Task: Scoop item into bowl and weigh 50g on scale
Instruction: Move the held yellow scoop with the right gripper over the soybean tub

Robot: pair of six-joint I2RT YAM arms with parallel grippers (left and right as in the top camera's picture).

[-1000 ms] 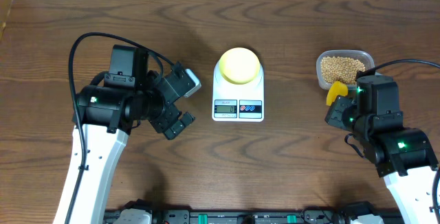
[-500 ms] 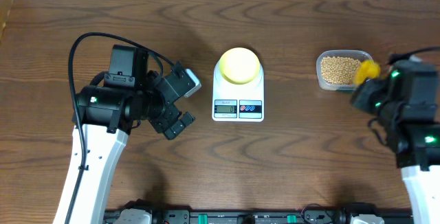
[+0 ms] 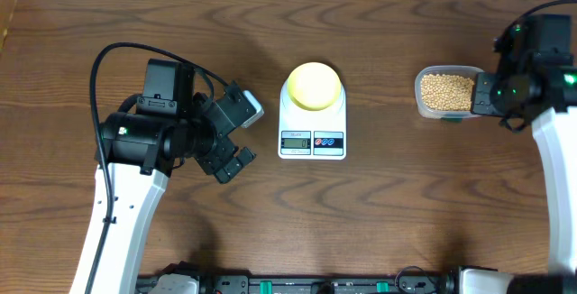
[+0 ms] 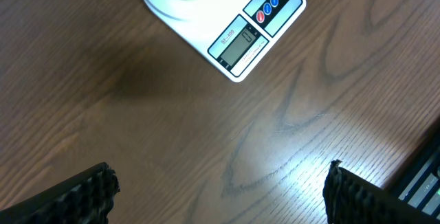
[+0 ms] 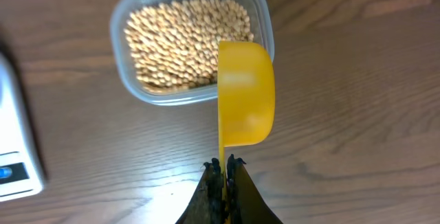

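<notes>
A dark brown wood-grain worktop fills the overhead view, with a pale strip showing beyond its far edge. Near the middle stands a white scale, its small display and three buttons on the near side; the reading is too small to make out. A pale yellow bowl sits on the far part of the scale, on its platform. To the right, well apart from the scale, a clear plastic tub holds the tan beans, which cover its floor. The left arm is bent at the left of the worktop, and the left hand hovers above bare wood just left of the scale, its two fingers spread wide with nothing between them. The right arm reaches in from the right edge and ends beside the tub. The right hand is closed tight on the thin handle of a bright yellow scoop, whose cup overlaps the tub's right rim. Whether the scoop holds any beans cannot be told.
</notes>
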